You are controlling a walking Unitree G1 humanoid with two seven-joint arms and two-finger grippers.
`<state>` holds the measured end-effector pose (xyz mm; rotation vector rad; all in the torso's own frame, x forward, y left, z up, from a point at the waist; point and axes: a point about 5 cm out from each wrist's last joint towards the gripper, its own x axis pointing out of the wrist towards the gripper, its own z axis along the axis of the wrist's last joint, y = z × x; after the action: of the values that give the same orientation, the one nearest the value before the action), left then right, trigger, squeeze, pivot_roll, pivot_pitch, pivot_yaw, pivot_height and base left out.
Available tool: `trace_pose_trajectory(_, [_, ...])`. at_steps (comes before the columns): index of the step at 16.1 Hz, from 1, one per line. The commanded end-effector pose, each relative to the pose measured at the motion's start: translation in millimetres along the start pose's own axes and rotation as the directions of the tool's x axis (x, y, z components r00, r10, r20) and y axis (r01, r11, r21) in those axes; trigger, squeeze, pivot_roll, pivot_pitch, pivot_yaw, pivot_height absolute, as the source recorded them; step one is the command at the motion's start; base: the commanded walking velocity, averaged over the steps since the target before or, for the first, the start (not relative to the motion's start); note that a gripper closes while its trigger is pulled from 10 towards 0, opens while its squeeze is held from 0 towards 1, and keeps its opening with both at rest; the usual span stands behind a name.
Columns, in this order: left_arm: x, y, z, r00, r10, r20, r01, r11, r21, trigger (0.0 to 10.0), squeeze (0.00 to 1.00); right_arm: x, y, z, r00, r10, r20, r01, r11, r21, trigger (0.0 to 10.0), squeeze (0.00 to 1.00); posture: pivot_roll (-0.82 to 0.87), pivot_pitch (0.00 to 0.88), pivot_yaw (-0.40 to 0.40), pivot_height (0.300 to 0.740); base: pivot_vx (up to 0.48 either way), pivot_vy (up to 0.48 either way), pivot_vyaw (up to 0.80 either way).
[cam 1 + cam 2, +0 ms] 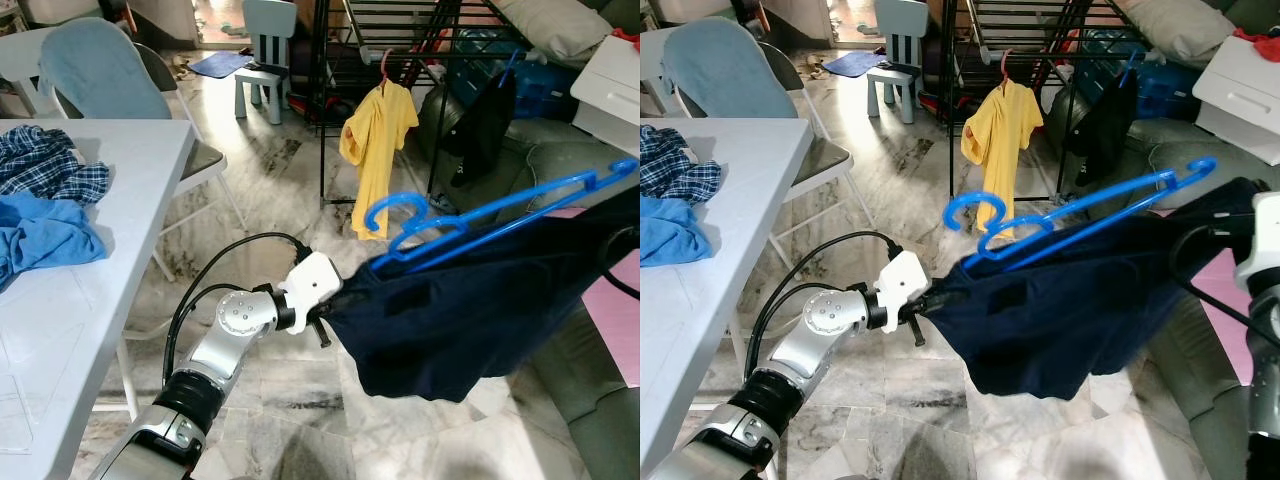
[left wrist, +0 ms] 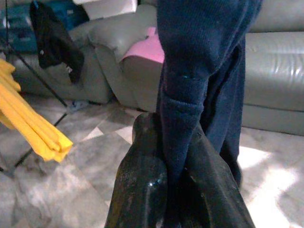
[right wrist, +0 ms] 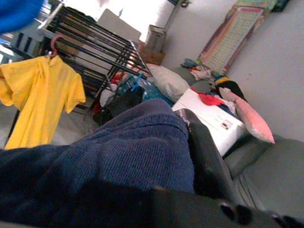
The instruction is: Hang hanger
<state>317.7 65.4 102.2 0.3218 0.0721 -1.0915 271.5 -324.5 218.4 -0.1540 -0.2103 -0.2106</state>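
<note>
A navy garment (image 1: 470, 310) hangs stretched between my two grippers over the floor. A blue plastic hanger (image 1: 480, 215) lies along its top edge, its hook (image 1: 385, 212) pointing toward the rack. My left gripper (image 2: 175, 161) is shut on the garment's left corner, cloth pinched between its fingers (image 2: 142, 190). At the right end, my right gripper (image 3: 190, 142) grips the other end, with cloth draped over one finger (image 3: 206, 156). Beyond stands a black drying rack (image 1: 400, 40) carrying a yellow shirt (image 1: 378, 150) on a pink hanger and a black garment (image 1: 480, 120).
A white table (image 1: 120, 250) on my left holds a plaid shirt (image 1: 45, 165) and blue cloth (image 1: 45, 235). A grey-backed chair (image 1: 100, 70) stands behind it, and a small pale-blue chair (image 1: 265, 60) stands farther off. A grey sofa (image 1: 590, 400) with a pink cushion (image 1: 615, 320) is at right.
</note>
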Motion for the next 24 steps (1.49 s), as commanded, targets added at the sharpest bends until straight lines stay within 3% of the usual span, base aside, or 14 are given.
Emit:
trace_pose_trajectory(1, [-13.4, 9.6, -13, 0.997, 0.068, -0.047, -0.071, 0.995, -0.074, 0.0, 0.0, -2.6, -14.8, 18, 0.994, -0.061, 0.088, 0.063, 0.998, -0.02, 0.0, 0.0, -0.01, 0.0, -0.067, 0.74, 0.0, 0.0, 0.0])
trace_pose_trajectory(3, [-13.6, -0.2, -2, 0.998, -0.02, 0.052, 0.022, 0.999, -0.043, 0.0, 0.0, -2.8, -17.8, 17, 0.994, -0.071, 0.088, 0.074, 0.997, -0.033, 0.0, 0.0, -0.01, 0.0, -0.068, 0.74, 0.0, 0.0, 0.0])
trace_pose_trajectory(7, [-20.7, -17.6, 5, 0.973, -0.164, 0.161, 0.164, 0.986, 0.014, 0.0, 0.0, 1.4, -26.6, 18, 0.991, -0.109, 0.08, 0.113, 0.992, -0.052, 0.0, 0.0, -0.01, 0.0, -0.073, 0.74, 0.0, 0.0, 0.0])
trace_pose_trajectory(9, [-23.7, -19.7, -2, 0.974, -0.198, 0.107, 0.192, 0.979, 0.065, 0.0, 0.0, 3.6, -28.2, 20, 0.989, -0.121, 0.09, 0.126, 0.991, -0.053, 0.0, 0.0, -0.01, 0.0, -0.073, 0.74, 0.0, 0.0, 0.0])
trace_pose_trajectory(14, [-25.8, -19.0, -18, 0.975, -0.215, -0.048, 0.218, 0.974, 0.055, 0.0, 0.0, 4.5, -29.0, 22, 0.987, -0.122, 0.106, 0.129, 0.99, -0.055, 0.0, 0.0, -0.01, 0.0, -0.074, 0.74, 0.0, 0.0, 0.0])
trace_pose_trajectory(16, [-29.1, -21.3, -30, 0.954, -0.254, -0.16, 0.27, 0.959, 0.09, 0.0, 0.0, 5.3, -28.8, 25, 0.986, -0.118, 0.118, 0.125, 0.991, -0.056, 0.0, 0.0, -0.01, 0.0, -0.072, 0.74, 0.0, 0.0, 0.0])
trace_pose_trajectory(17, [-29.5, -21.3, -32, 0.952, -0.255, -0.173, 0.273, 0.957, 0.096, 0.0, 0.0, 5.5, -28.7, 26, 0.986, -0.117, 0.12, 0.125, 0.991, -0.056, 0.0, 0.0, -0.01, 0.0, -0.072, 0.74, 0.0, 0.0, 0.0])
trace_pose_trajectory(21, [-32.4, -14.9, -48, 0.921, -0.202, -0.332, 0.251, 0.961, 0.112, 0.0, 0.0, 8.2, -20.5, 34, 0.986, -0.071, 0.15, 0.086, 0.992, -0.096, 0.0, 0.0, -0.01, 0.0, -0.072, 0.74, 0.0, 0.0, 0.0])
trace_pose_trajectory(24, [-33.7, -8.6, -56, 0.916, -0.118, -0.384, 0.173, 0.979, 0.111, 0.0, 0.0, 8.5, -18.0, 34, 0.987, -0.055, 0.148, 0.072, 0.991, -0.108, 0.0, 0.0, -0.01, 0.0, -0.072, 0.74, 0.0, 0.0, 0.0])
